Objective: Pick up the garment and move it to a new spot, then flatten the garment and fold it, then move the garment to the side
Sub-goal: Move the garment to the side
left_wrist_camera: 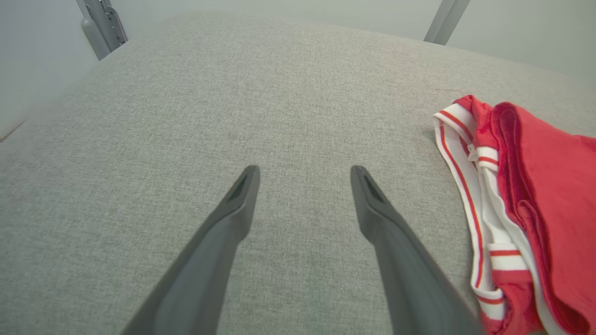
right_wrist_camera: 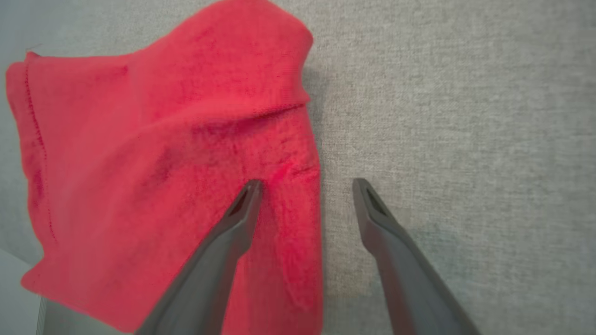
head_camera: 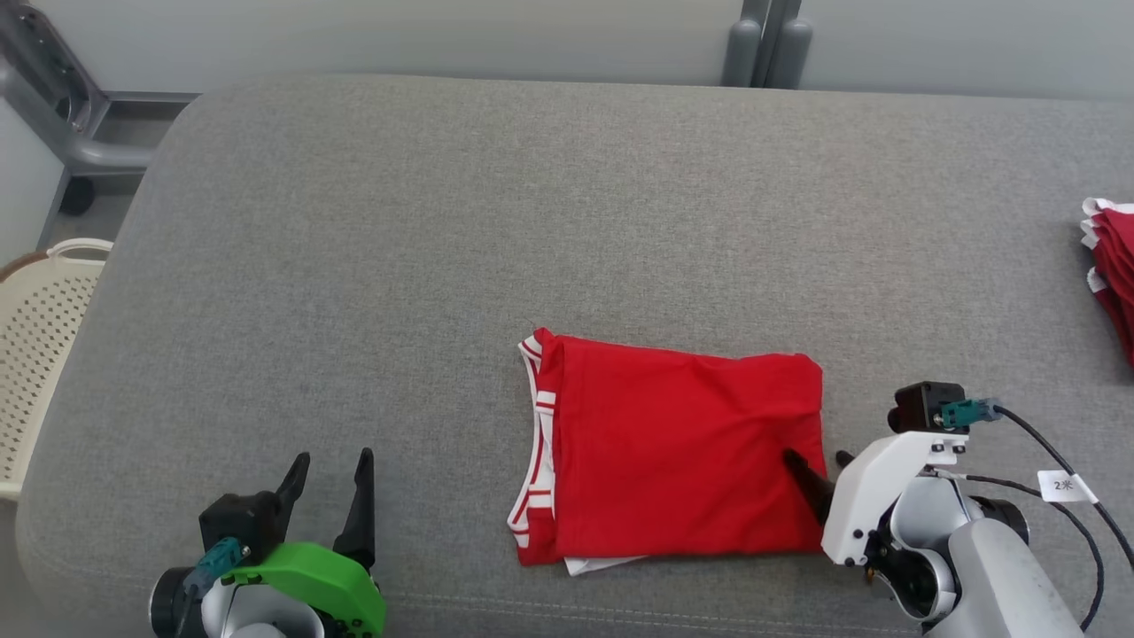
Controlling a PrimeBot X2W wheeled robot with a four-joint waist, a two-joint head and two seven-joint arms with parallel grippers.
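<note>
Right gripper, fingers spread, is straddling the edge of the folded red shirt; soft, light layers, probably best pinched together there.

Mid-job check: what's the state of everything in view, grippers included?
garment: folded into a rectangle, lying flat on the grey cushion, not held.
left gripper: open, empty, over bare cushion left of the garment.
right gripper: open, astride the garment's right edge, gripping nothing.
red pile: stacked at the cushion's right edge.
basket: beside the cushion's left end, contents not visible.
</note>
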